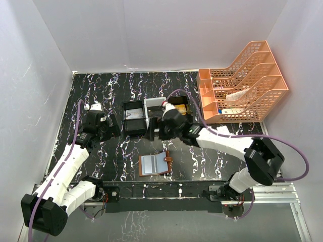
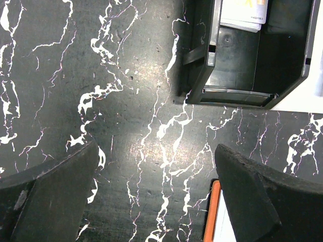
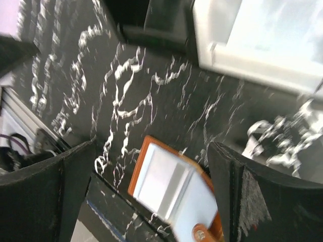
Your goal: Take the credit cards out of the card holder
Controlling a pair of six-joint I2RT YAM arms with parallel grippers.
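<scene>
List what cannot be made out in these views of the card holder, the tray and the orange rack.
- Card holder: whether any cards sit in its pockets; too small in the top view, motion-blurred and cut by the bottom edge in the right wrist view.
- Pale card in the black tray: left wrist view, cut off by the top edge, print unreadable.
- Orange rack contents: top view, too small, behind its mesh.

You are looking at a black table [image 1: 101,85] veined with white marbling. The card holder [image 1: 154,165] is orange-brown leather outside and pale grey-blue inside (its clasp tab [image 1: 168,161] is the same brown). The tray [image 1: 134,105] is part black, part white. The mesh rack [image 1: 252,75] is peach-orange, and purple cables [image 1: 76,132] run along white-and-black arms [image 1: 65,171].
</scene>
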